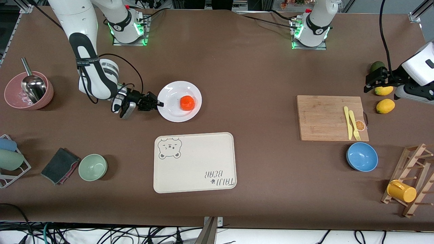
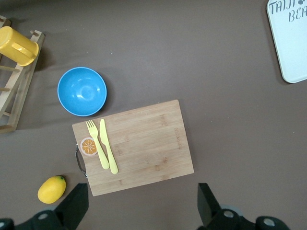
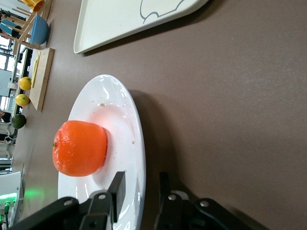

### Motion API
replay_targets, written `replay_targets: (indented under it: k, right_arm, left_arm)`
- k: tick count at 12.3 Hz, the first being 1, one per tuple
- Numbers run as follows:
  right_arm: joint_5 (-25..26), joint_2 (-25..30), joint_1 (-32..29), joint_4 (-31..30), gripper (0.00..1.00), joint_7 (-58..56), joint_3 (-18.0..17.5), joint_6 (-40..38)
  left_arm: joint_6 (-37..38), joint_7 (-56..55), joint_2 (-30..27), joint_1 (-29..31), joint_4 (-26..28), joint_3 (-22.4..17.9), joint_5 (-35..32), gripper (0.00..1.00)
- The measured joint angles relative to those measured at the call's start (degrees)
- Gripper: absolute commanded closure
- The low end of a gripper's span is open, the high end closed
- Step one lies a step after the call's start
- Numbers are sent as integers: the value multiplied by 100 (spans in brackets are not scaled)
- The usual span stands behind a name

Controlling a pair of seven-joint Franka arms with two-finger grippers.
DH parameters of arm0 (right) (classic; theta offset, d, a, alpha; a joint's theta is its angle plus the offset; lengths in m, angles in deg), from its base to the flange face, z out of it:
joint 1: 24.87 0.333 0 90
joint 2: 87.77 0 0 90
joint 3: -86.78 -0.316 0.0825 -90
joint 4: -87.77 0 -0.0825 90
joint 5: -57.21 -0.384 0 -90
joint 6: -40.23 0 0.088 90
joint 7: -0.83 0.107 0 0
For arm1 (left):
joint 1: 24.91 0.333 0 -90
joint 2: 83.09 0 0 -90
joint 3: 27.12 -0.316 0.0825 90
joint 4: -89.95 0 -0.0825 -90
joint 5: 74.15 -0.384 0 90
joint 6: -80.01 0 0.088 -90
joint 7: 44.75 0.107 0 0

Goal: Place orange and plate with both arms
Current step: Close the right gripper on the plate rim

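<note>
Orange (image 1: 187, 102) rides on the plate (image 1: 176, 88), just above the tray (image 1: 217, 159). My right tool (image 1: 156, 102) straddles the rim, closing, not yet pinched; a thin bite could tilt it and roll the fruit off. Left tool (image 1: 370, 82) waits spread over the lemons (image 1: 385, 105).

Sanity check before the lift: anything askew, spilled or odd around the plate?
Nothing stands out. The orange sits upright on the plate, nothing spilled. The right gripper has its jaws astride the plate's rim. The left gripper waits, open, over the lemons.
</note>
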Motion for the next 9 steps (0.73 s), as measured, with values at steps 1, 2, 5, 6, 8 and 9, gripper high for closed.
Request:
replay_targets:
  k: [1,2,5,6,8,9]
  right_arm:
    - [-2,0,0,0,81,-7,0,2]
    - [-3,0,0,0,85,-12,0,3]
    - [-15,0,0,-1,91,-16,0,5]
    - [-23,1,0,-1,92,-16,0,2]
    - [-54,4,-1,-1,97,-15,1,-23]
    - [-73,15,-5,-1,99,-11,4,-73]
  left_arm:
    - [0,0,0,0,0,0,0,0]
    - [0,0,0,-1,0,0,0,0]
    - [0,0,0,0,0,0,0,0]
    - [0,0,0,0,0,-2,0,0]
    - [0,0,0,2,0,-8,0,0]
    - [0,0,0,2,0,-7,0,0]
